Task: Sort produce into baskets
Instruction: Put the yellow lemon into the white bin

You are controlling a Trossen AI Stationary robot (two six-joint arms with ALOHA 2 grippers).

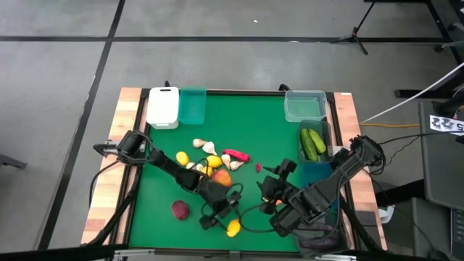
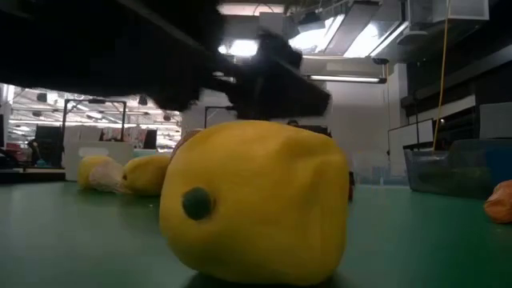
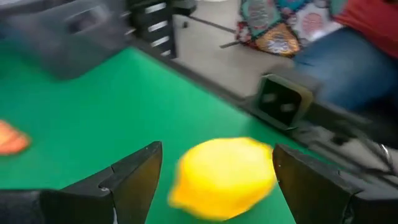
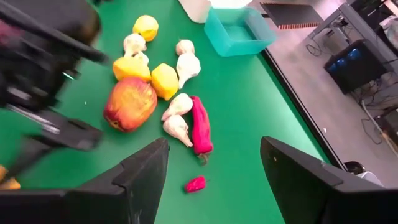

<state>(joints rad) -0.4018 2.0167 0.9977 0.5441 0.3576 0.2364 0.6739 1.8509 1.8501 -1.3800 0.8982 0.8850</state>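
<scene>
Left gripper (image 3: pixel 214 180): fingers spread, above a lemon (image 3: pixel 224 177) near the mat's front edge, not touching it. Right gripper (image 4: pixel 214 180): fingers apart, nothing held, hovering over the mat (image 1: pixel 254 123) right of centre.

Surface: green mat on a wood-edged table (image 1: pixel 116 152). Room: grey floor with dark seams; in the low view, ceiling lights and shelving.

Lemon: bright yellow, rounded, with a dark green dot on the end facing the low camera; long axis cannot be told.

Other produce: an apple (image 4: pixel 130 102), more lemons and garlic (image 4: pixel 177 127) clustered mid-mat; a red chili (image 4: pixel 200 124) beside them, lying roughly left to right.

Two cucumbers (image 1: pixel 313 143) lie in a right-side bin.
</scene>
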